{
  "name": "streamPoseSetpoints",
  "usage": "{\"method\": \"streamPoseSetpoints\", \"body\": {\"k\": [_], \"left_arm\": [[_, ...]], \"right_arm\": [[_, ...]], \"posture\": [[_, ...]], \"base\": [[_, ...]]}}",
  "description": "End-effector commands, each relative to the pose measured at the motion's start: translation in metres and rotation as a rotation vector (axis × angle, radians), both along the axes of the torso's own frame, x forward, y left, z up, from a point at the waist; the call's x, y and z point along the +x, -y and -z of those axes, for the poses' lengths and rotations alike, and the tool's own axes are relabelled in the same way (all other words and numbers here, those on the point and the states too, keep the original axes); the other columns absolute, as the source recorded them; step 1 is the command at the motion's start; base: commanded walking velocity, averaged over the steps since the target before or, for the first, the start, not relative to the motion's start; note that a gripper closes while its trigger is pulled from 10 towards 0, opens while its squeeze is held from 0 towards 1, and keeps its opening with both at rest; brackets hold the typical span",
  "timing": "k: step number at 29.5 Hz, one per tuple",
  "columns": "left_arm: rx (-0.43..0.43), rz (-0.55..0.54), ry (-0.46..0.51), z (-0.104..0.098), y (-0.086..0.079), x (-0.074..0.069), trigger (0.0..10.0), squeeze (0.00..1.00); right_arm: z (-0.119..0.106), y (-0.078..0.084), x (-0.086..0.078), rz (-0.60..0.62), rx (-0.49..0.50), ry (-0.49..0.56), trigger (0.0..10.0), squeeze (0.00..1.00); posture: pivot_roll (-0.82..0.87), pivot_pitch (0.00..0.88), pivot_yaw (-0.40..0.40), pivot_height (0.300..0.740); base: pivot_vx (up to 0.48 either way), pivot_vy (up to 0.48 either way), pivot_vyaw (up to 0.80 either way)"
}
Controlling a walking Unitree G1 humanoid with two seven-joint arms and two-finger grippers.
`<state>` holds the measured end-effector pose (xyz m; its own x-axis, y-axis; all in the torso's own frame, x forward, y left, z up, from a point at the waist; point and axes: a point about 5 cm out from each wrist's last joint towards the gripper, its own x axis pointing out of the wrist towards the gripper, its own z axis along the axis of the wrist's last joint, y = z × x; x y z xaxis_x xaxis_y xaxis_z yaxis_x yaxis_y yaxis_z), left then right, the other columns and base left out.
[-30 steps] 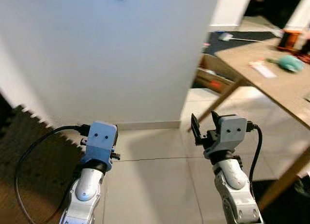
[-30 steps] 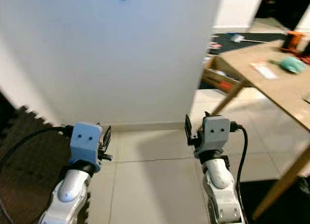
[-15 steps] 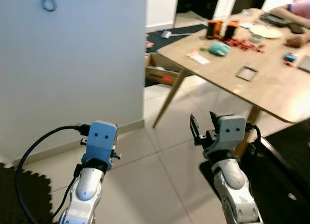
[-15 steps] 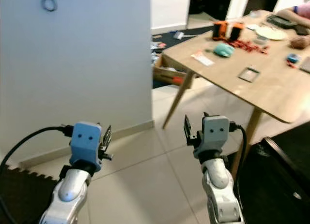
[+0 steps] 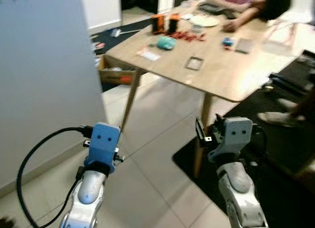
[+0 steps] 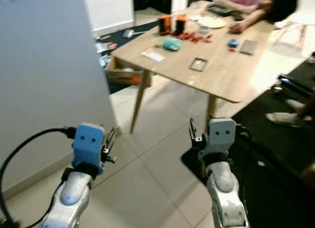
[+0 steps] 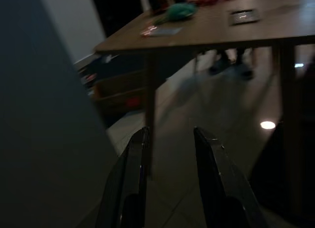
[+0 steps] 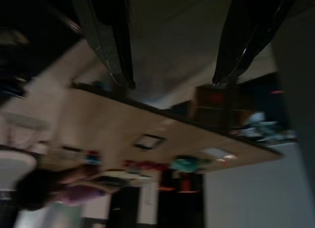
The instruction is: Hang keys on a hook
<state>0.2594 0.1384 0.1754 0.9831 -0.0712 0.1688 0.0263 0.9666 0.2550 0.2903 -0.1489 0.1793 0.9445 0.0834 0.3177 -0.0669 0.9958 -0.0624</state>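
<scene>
Both arms held above table height over the tile floor. Left gripper has its fingers apart with nothing between them, and right gripper is the same, spread and empty. Keys: I can't pick them out. The small stuff on the far half of the wooden table is too blurred, so I can't tell position, long axis or heading. What I can read there is a teal lump, red bits, two orange-black cans and a flat square frame. A person leans on the far end. White wall is on the left. Versus 0.5 s ago the head camera has swung right: the wall edge slid left and the table is now centre. Both arms have swung with it.
</scene>
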Motion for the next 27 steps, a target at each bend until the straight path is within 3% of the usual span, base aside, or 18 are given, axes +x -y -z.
{"method": "streamPoseSetpoints", "body": {"k": [1,23,27], "left_arm": [[0.017,-0.009,-0.015,0.0038,-0.0020,-0.0014,10.0,0.00],[0.018,-0.009,-0.016,0.0038,-0.0021,-0.0011,10.0,0.00],[0.016,-0.010,-0.013,0.0032,-0.0021,-0.0009,10.0,0.00]], "right_arm": [[0.0042,-0.0014,-0.0009,-0.003,0.010,-0.020,10.0,0.00],[0.0053,-0.0017,-0.0010,-0.001,0.006,-0.025,10.0,0.00],[0.0052,-0.0029,-0.0006,-0.005,-0.005,-0.022,10.0,0.00]], "posture": [[0.12,0.198,0.000,0.740],[0.12,0.203,0.002,0.740],[0.12,0.203,0.002,0.740]], "base": [[0.000,0.000,-0.80],[0.000,0.000,-0.80],[0.000,0.000,-0.25]]}}
